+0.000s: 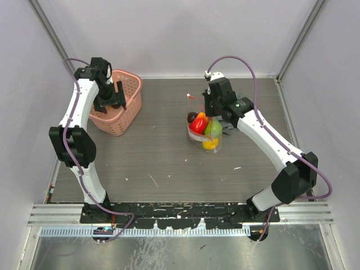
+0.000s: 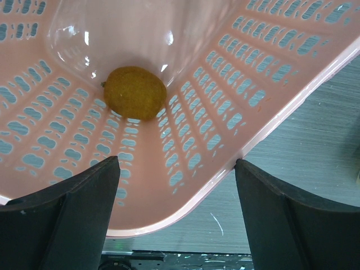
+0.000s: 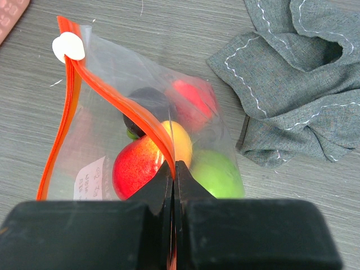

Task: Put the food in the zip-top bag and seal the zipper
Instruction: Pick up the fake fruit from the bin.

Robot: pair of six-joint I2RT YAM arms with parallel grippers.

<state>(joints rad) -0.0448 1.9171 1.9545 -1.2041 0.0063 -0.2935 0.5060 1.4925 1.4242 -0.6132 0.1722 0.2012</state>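
Top view: left pincer point(image 1: 111, 101) hangs at the pink lattice plastic basket point(image 1: 121, 121), far left on the grey desk point(image 1: 157, 163). Right pincer point(image 1: 209, 115) is down on the mouth of the clear zip-top pouch point(image 1: 214, 147), which stands mid-desk with glossy toy fruits point(image 1: 205, 129) inside. A crumpled grey cloth point(image 1: 229, 130) lies just behind the pouch. Left wrist view: left pincer is wide, nothing between the jaws, looking into the basket. One round brown toy fruit point(image 2: 135, 93) sits at the basket bottom, well ahead of the fingertips point(image 2: 84, 197) and untouched. Right wrist view: right pincer is clamped tight on the thin red-orange zipper strip point(image 3: 112, 95), pinching one lip. The other lip bows away, so the mouth stands open, and the white slider tab point(image 3: 68, 46) is parked at the far end of the strip. Inside I see a red-yellow piece point(image 3: 138, 169), a green one point(image 3: 216, 171), a red one point(image 3: 194, 98), a dark one point(image 3: 147, 104) and a yellow one point(image 3: 181, 140). My read: we're in the loading step, with one piece left to fetch and sealing not started. Next the left pincer has to reach deeper into the basket, straddle the round fruit, close on it and carry it to the open mouth. The fruit is round and smooth on a curved floor, so it could roll away from the jaws. The right side should hold the lip until the drop.
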